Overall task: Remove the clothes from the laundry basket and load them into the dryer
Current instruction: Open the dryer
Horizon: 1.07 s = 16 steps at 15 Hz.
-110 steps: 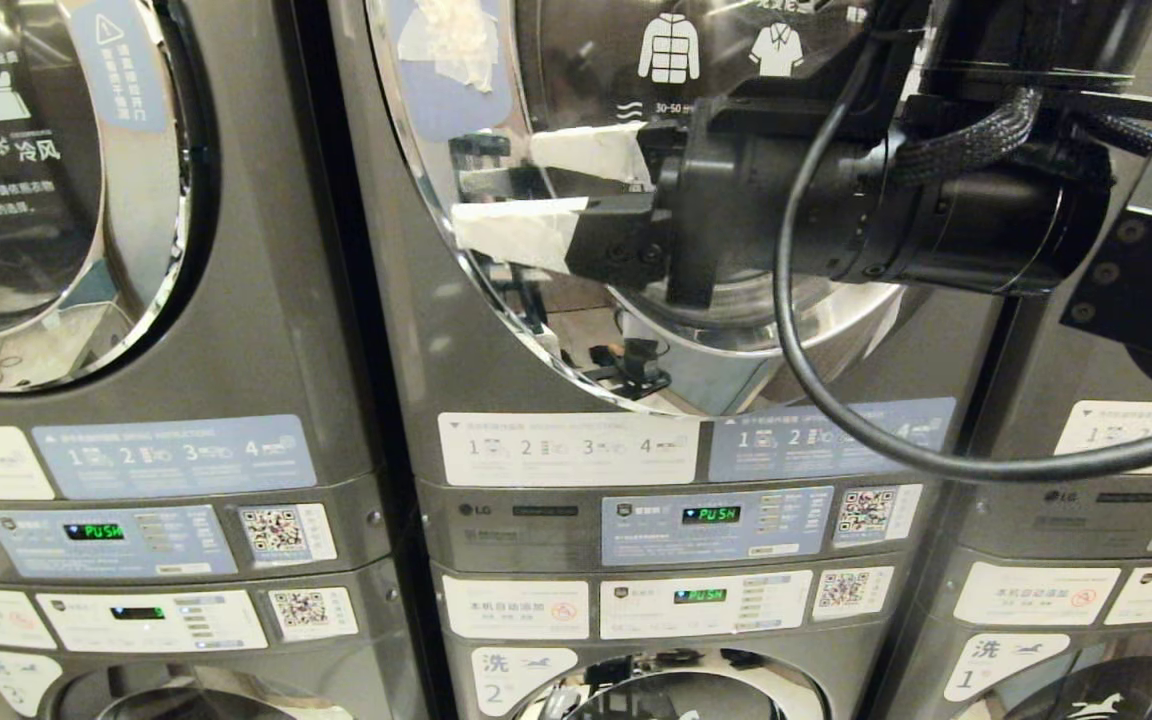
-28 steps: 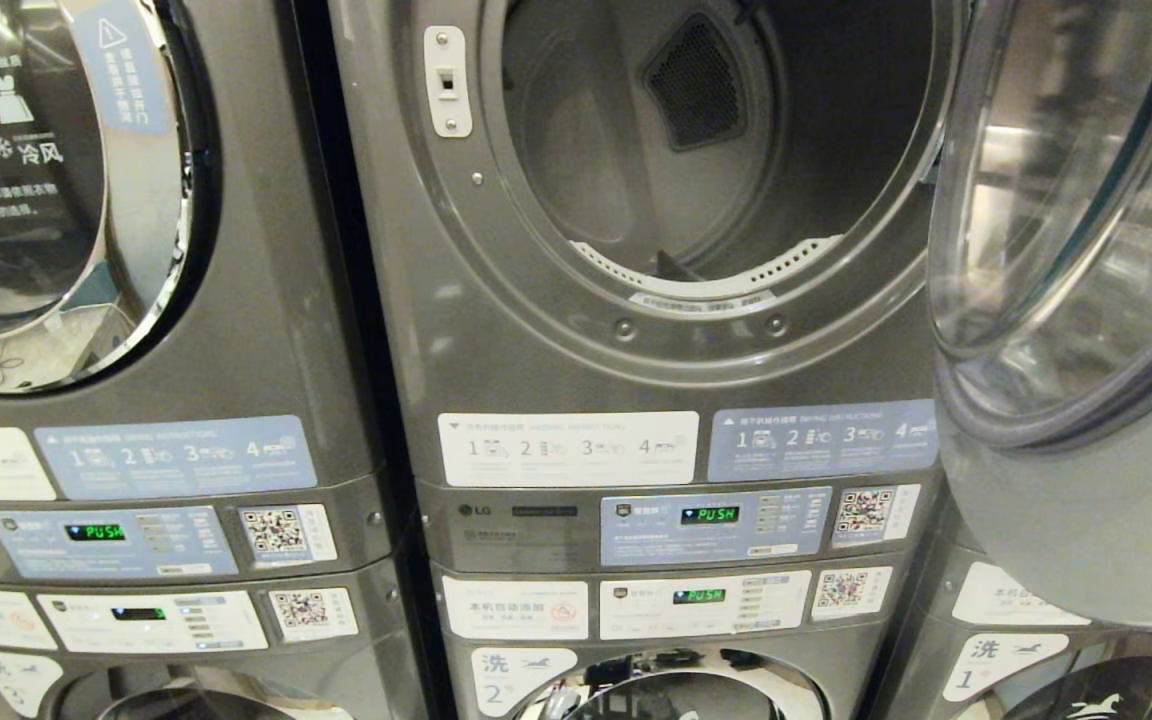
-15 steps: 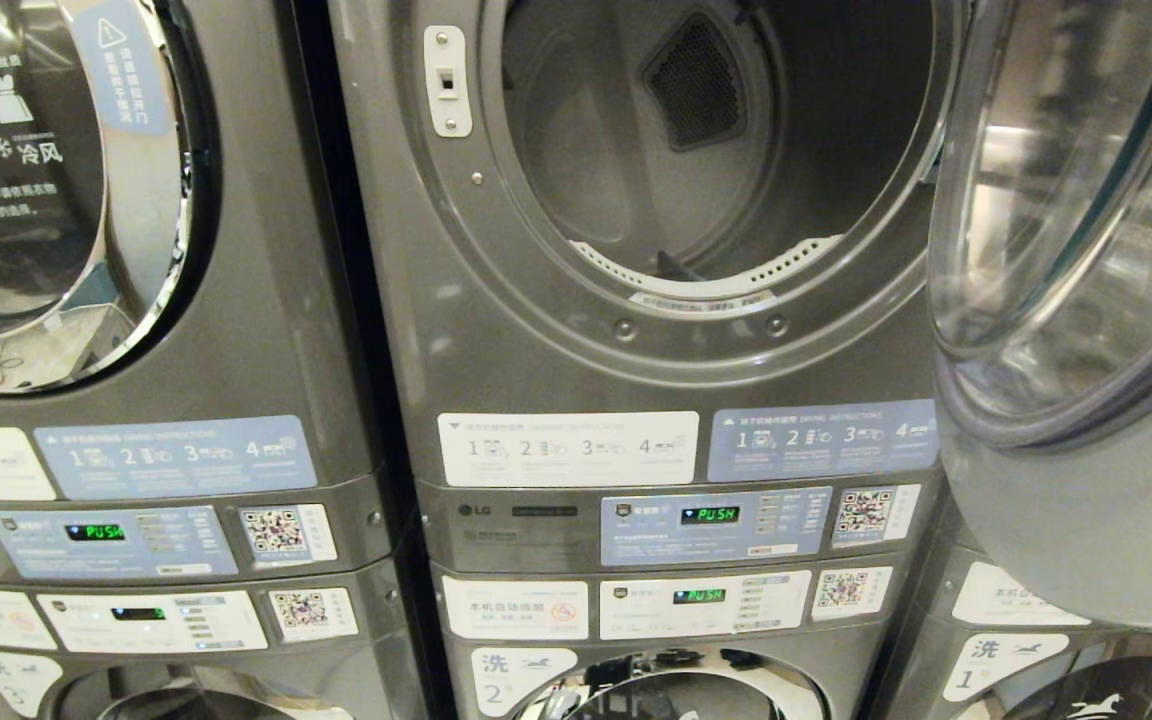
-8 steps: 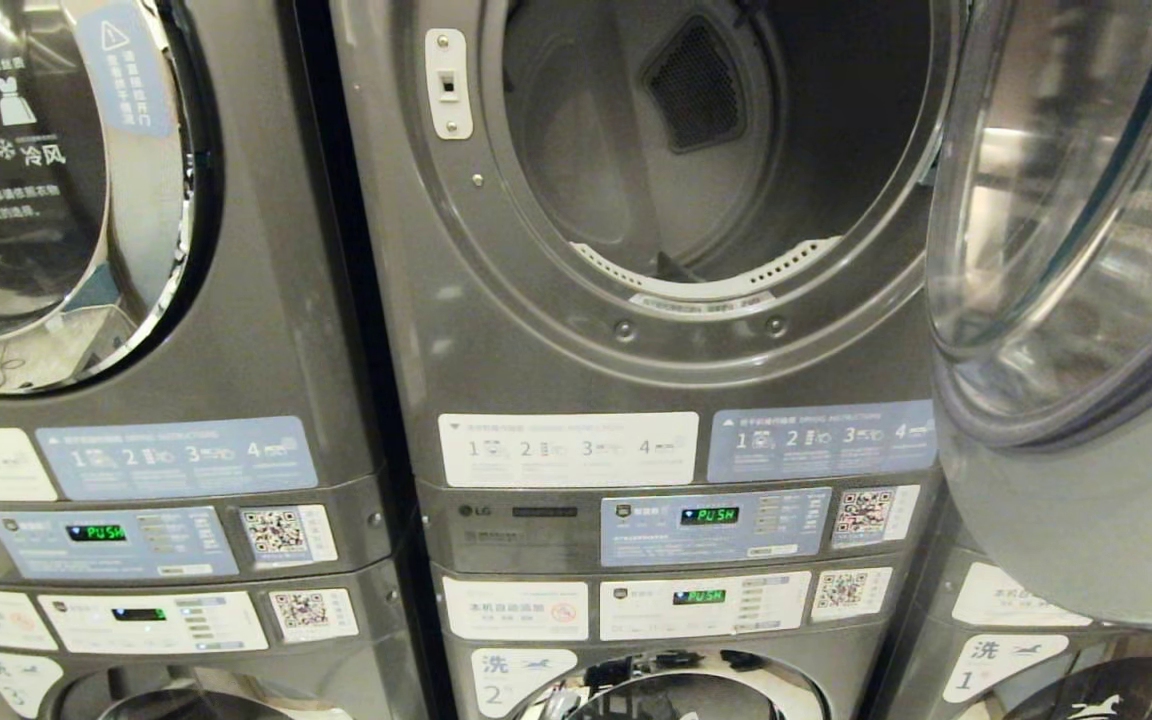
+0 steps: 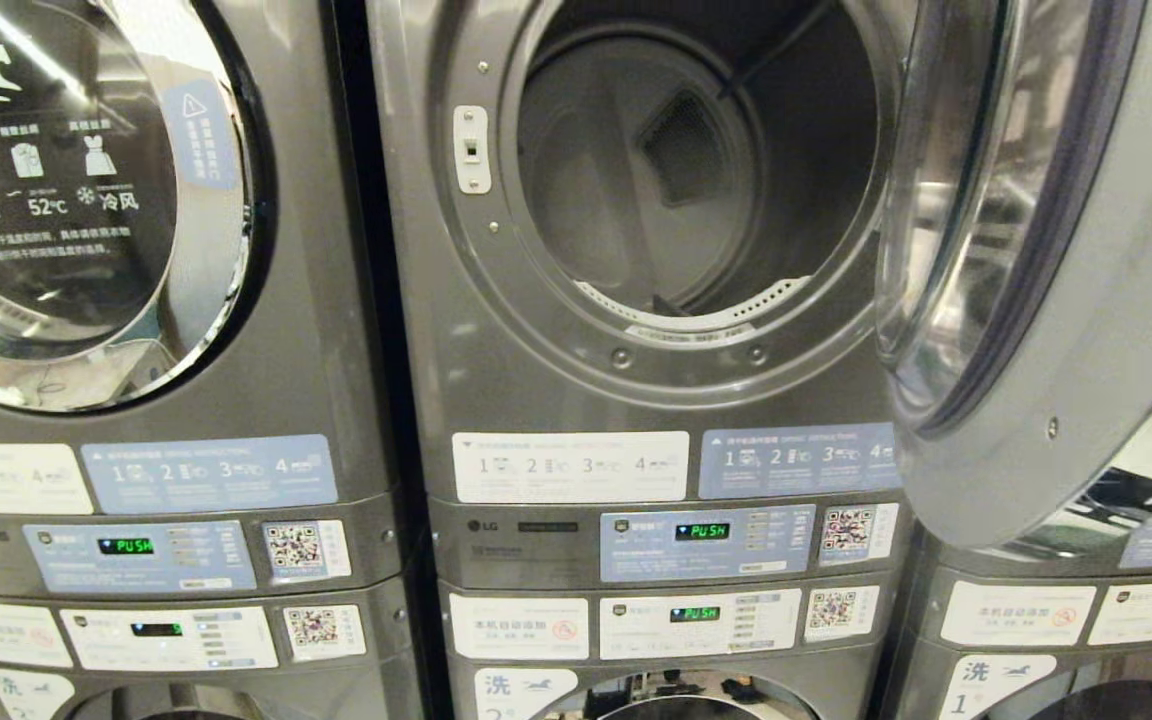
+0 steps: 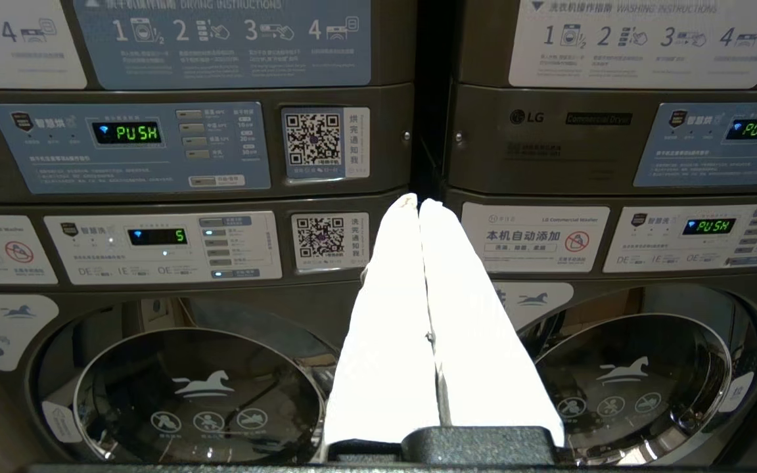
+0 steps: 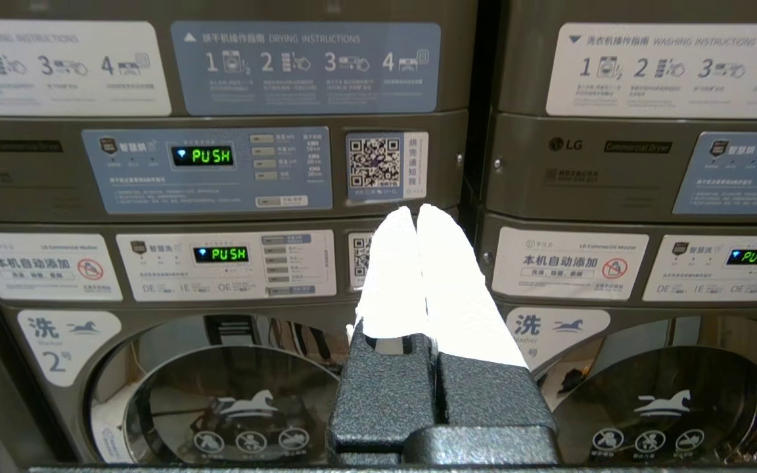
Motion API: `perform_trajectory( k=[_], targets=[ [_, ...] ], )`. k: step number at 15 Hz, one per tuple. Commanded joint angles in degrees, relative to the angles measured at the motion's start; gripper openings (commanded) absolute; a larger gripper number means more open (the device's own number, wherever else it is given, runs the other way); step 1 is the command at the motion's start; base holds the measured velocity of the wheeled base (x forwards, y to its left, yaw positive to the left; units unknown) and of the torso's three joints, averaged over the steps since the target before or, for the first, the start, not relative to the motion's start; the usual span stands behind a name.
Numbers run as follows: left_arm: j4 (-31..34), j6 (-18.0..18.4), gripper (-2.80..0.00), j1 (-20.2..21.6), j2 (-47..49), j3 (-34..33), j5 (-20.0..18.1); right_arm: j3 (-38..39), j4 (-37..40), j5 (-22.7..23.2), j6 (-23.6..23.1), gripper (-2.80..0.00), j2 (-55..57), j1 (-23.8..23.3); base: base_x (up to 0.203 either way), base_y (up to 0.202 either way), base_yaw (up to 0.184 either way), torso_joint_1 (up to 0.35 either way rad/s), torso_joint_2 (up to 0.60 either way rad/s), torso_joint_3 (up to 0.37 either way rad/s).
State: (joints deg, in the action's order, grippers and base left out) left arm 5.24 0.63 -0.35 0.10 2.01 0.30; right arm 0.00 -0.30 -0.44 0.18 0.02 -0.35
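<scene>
The dark grey dryer (image 5: 636, 300) stands mid-row, its chrome-ringed glass door (image 5: 1016, 270) swung wide right, bare ribbed drum exposed, while left gripper (image 6: 419, 203) and right gripper (image 7: 416, 211), white-taped, pinched together, face lower washers (image 7: 221, 387).

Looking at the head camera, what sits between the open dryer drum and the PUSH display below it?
In the head view, the dryer's grey front lip, then two instruction stickers, white and blue, above the PUSH display. No clothes or claw there.
</scene>
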Motion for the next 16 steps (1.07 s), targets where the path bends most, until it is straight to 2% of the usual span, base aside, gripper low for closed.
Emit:
perform_trajectory(
  k=[1, 8, 13, 15, 16],
  targets=[
    [0.0, 0.0, -2.80, 0.0, 0.0, 0.0, 0.0, 0.0, -0.1, 0.0, 0.0, -2.80, 0.0, 0.0, 0.000, 0.000, 0.000, 0.002, 0.00, 0.207],
    [0.0, 0.2, -2.80, 0.0, 0.0, 0.0, 0.0, 0.0, -0.1, 0.0, 0.0, -2.80, 0.0, 0.0, 0.000, 0.000, 0.000, 0.002, 0.00, 0.197],
    [0.3, 0.5, -2.80, 0.0, 0.0, 0.1, -0.2, 0.0, -0.1, 0.0, 0.0, -2.80, 0.0, 0.0, 0.000, 0.000, 0.000, 0.002, 0.00, 0.037],
    [-0.8, 1.9, -2.80, 0.0, 0.1, 2.2, -2.3, 0.0, -0.1, 0.0, -0.1, -2.80, 0.0, 0.0, 0.000, 0.000, 0.000, 0.000, 0.00, 0.000],
    [-1.4, 2.1, -2.80, 0.0, 0.6, 6.2, -6.1, 0.0, -0.1, 0.0, 0.0, -2.80, 0.0, 0.0, 0.000, 0.000, 0.000, 0.000, 0.00, 0.000]
  ],
)
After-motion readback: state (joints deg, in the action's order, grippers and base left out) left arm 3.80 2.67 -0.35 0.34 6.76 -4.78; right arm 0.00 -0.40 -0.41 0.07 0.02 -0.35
